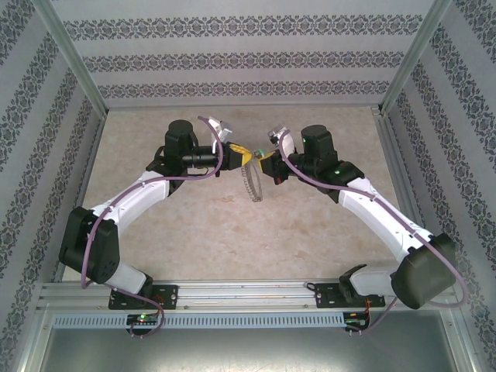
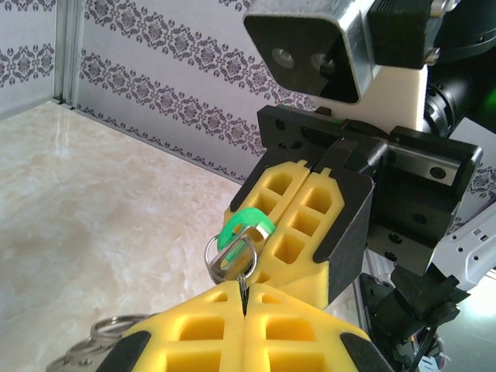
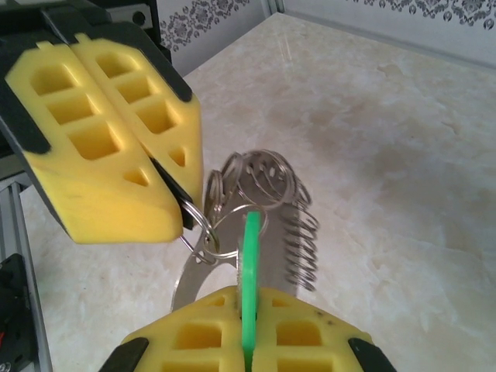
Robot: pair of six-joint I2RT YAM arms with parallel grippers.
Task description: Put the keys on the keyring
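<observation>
As the two arms meet over the middle of the table [image 1: 194, 240], the left gripper [image 2: 244, 291] is clamped tight on the wire of the keyring [image 1: 249, 184], which dangles between the yellow fingers. Right gripper [image 3: 249, 301] pinches the green key [image 3: 250, 256] edge-on, hard up against the ring's small loops. Both grips are firm!

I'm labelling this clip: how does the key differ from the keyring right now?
The key has a green plastic head; the keyring is bare grey metal. The key is much smaller than the keyring. The right gripper pinches the key; the left gripper pinches the keyring. Both are held above the table, close together.
</observation>
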